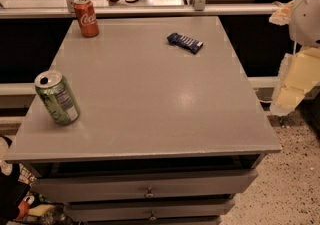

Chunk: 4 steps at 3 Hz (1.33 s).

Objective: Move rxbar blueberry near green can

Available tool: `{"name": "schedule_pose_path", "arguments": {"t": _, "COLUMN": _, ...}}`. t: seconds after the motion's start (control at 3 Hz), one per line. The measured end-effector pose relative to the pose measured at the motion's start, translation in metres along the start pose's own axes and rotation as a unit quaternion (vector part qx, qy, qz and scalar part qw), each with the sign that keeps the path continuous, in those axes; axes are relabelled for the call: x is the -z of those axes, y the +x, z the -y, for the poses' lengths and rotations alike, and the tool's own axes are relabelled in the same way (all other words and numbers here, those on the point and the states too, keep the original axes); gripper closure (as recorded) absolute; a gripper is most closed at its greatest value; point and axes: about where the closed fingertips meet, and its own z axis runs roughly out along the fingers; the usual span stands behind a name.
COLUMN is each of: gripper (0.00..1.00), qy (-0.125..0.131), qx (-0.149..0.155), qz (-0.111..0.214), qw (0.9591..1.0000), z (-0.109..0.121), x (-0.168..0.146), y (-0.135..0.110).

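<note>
In the camera view, you are at the approach step. The rxbar blueberry (185, 42), a small flat bar in a dark blue wrapper, lies untouched toward the far side of the grey table top (150, 114), well apart from the green can (57, 97), aluminium with a silver top, at the front left. The gripper (294, 85) hangs off the table's right edge, partly cut off, and is fully open; next you must reach over the bar.

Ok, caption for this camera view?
Rxbar blueberry far right on the cabinet top, green can near left, Coke can far left; gripper beyond the right edge.
</note>
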Motion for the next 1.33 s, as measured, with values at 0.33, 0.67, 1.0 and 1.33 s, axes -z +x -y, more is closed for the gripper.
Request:
{"name": "schedule_pose_path", "arguments": {"t": 0.33, "gripper": 0.00, "qy": 0.000, "qx": 0.000, "qz": 0.000, "qw": 1.0000, "z": 0.000, "x": 0.000, "y": 0.000}}
{"name": "schedule_pose_path", "arguments": {"t": 0.67, "gripper": 0.00, "qy": 0.008, "qx": -0.019, "qz": 0.022, "qw": 0.9995, "z": 0.020, "x": -0.002, "y": 0.002}}
{"name": "schedule_pose_path", "arguments": {"t": 1.0, "gripper": 0.00, "qy": 0.048, "qx": -0.080, "qz": 0.090, "qw": 0.9915, "z": 0.074, "x": -0.020, "y": 0.017}}
{"name": "schedule_pose_path", "arguments": {"t": 1.33, "gripper": 0.00, "qy": 0.079, "qx": -0.135, "qz": 0.186, "qw": 0.9701, "z": 0.127, "x": -0.045, "y": 0.024}}
